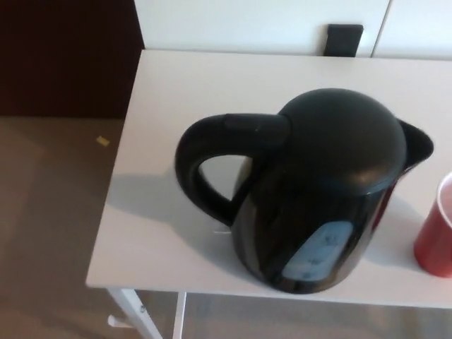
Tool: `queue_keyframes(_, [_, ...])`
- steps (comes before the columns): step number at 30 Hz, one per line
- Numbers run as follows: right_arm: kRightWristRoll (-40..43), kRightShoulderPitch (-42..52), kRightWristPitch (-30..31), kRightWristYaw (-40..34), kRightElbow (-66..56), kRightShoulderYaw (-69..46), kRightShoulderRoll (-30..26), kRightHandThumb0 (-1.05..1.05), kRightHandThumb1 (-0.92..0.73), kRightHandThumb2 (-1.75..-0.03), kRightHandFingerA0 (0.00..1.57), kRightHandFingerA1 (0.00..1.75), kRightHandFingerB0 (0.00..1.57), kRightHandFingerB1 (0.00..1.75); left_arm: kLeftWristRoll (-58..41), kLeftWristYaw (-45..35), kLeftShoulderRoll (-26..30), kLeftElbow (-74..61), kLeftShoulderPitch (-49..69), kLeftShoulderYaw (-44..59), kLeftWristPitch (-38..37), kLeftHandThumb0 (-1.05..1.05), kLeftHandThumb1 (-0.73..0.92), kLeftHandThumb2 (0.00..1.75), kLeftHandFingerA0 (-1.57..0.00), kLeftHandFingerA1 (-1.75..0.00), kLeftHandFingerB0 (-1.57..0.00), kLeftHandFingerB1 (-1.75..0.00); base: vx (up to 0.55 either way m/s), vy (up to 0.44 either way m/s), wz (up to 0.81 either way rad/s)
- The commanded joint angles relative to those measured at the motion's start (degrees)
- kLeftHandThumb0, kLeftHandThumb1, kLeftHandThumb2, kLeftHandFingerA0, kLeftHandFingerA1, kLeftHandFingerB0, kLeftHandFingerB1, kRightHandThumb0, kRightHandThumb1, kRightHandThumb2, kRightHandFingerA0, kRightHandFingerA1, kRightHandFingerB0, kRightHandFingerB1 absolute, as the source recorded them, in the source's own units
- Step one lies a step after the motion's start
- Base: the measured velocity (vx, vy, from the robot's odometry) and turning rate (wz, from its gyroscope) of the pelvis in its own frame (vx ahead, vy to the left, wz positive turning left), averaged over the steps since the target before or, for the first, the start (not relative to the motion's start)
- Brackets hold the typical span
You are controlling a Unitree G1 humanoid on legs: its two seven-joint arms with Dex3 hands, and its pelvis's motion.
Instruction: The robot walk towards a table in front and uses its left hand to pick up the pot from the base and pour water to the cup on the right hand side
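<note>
A black electric kettle [318,191] stands upright on the white table [169,141], filling the middle of the head view. Its loop handle [208,166] points to the left and its spout [418,141] to the right. A pale water-level window shows low on its front. Its base is hidden beneath it. A red cup [436,229] with a white inside stands just right of the kettle, cut off by the picture's right edge. Neither of my hands shows.
The table's left edge and front edge are close below, with white legs [131,311] at the bottom left. Beige carpet [49,226] lies to the left. A dark wall area is at upper left; a black wall socket [344,39] sits behind the table.
</note>
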Motion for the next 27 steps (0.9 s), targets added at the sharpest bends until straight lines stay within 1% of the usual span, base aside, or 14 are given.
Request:
queue_keyframes(1, [0.43,0.17,0.59,-0.01,-0.33,-0.32,-0.03,-0.58,-0.38,-0.58,0.75,0.73,0.40,0.60,-0.06,0.72,0.78,0.26,0.17,0.10,-0.67,-0.51,0.37,0.76,-0.49,-0.52,-0.34,-0.49,-0.10,0.195,-0.09])
queue_keyframes(2, [0.45,0.02,1.36,0.03,-0.87,-0.24,-0.01,-0.56,-0.29,-0.81,0.71,0.78,0.39,0.65,-0.12,0.71,0.79,0.44,0.03,0.16,-0.61,-0.44,0.50,0.56,-0.57,-0.39,-0.40,-0.37,-0.09,0.232,-0.13])
queue_keyframes(4, [-0.11,0.12,1.12,-0.53,-1.33,0.17,0.03,-0.58,-0.30,-0.82,0.70,0.77,0.40,0.65,-0.02,1.13,0.76,0.59,0.02,0.12,-0.46,-0.44,0.50,0.56,-0.55,-0.38,-0.40,-0.37,-0.06,0.328,-0.35])
queue_keyframes(8, [-0.36,0.19,0.92,-0.87,-1.41,0.39,0.05,-0.58,-0.30,-0.82,0.70,0.77,0.40,0.65,0.00,1.36,0.79,0.64,-0.04,0.03,-0.32,-0.44,0.50,0.56,-0.55,-0.38,-0.40,-0.37,0.20,0.091,0.18])
queue_keyframes(9, [-0.68,-0.14,1.06,-1.77,-1.01,0.51,0.14,-0.55,-0.43,-0.62,0.82,0.72,0.45,0.60,0.06,1.33,0.80,0.72,0.00,-0.01,-0.63,-0.50,0.39,0.76,-0.45,-0.50,-0.34,-0.49,-0.01,0.013,0.29])
queue_keyframes(11, [-0.99,-0.73,1.40,-2.93,-0.28,0.63,0.21,-0.55,-0.42,-0.62,0.83,0.72,0.44,0.60,0.17,1.30,0.82,0.77,0.05,-0.13,-0.99,-0.51,0.39,0.77,-0.45,-0.51,-0.35,-0.49,0.03,0.121,0.35])
queue_keyframes(13, [-0.89,-0.87,1.55,-2.72,0.06,0.62,0.11,-0.55,-0.42,-0.62,0.82,0.72,0.43,0.60,0.18,1.33,0.77,0.57,0.22,-0.20,-0.88,-0.44,0.52,0.57,-0.55,-0.38,-0.40,-0.37,0.05,0.135,0.14])
queue_keyframes(17, [-1.18,-1.15,1.44,-3.12,0.74,0.91,0.01,-0.55,-0.42,-0.63,0.82,0.72,0.44,0.60,0.21,1.30,0.73,0.18,0.55,-0.40,-0.88,-0.44,0.52,0.57,-0.54,-0.38,-0.40,-0.37,0.03,0.170,-0.08])
queue_keyframes(18, [-1.40,-1.20,1.18,-3.28,1.10,1.07,-0.06,-0.55,-0.40,-0.64,0.82,0.73,0.45,0.62,0.14,1.17,0.69,0.30,0.69,-0.37,-1.02,-0.50,0.38,0.76,-0.44,-0.50,-0.34,-0.49,-0.01,0.211,0.79])
queue_keyframes(20, [-1.75,-1.27,0.78,-3.50,1.62,1.29,-0.16,-0.55,-0.40,-0.64,0.82,0.73,0.45,0.62,0.03,0.96,0.62,0.46,0.91,-0.32,-1.24,-0.50,0.38,0.76,-0.44,-0.50,-0.34,-0.49,0.02,0.174,-0.24])
queue_keyframes(21, [-1.82,-1.19,0.66,-3.50,1.71,1.40,-0.08,-0.57,-0.39,-0.62,0.82,0.73,0.45,0.62,0.40,1.14,0.83,0.57,1.11,-0.62,-1.14,-0.47,0.52,0.57,-0.53,-0.37,-0.39,-0.37,0.03,0.177,-0.07])
queue_keyframes(23, [-1.85,-1.05,0.53,-3.52,1.87,1.49,-0.07,-0.57,-0.39,-0.62,0.82,0.73,0.45,0.62,0.56,1.21,0.91,0.65,1.33,-0.79,-1.12,-0.47,0.52,0.57,-0.53,-0.37,-0.39,-0.37,0.02,0.150,-0.05])
queue_keyframes(24, [-2.07,-0.92,0.30,-3.81,1.84,1.68,-0.09,-0.58,-0.39,-0.63,0.84,0.71,0.45,0.61,0.36,1.56,0.83,0.96,1.14,-0.63,-0.75,-0.52,0.38,0.77,-0.49,-0.52,-0.36,-0.49,0.02,0.094,0.00])
queue_keyframes(27, [-2.39,-0.65,-0.14,-3.98,1.82,2.01,-0.14,-0.60,-0.40,-0.60,0.83,0.69,0.43,0.59,0.02,1.89,0.70,1.35,0.97,-0.31,-0.33,-0.50,0.38,0.78,-0.50,-0.53,-0.35,-0.50,0.00,0.017,0.03])
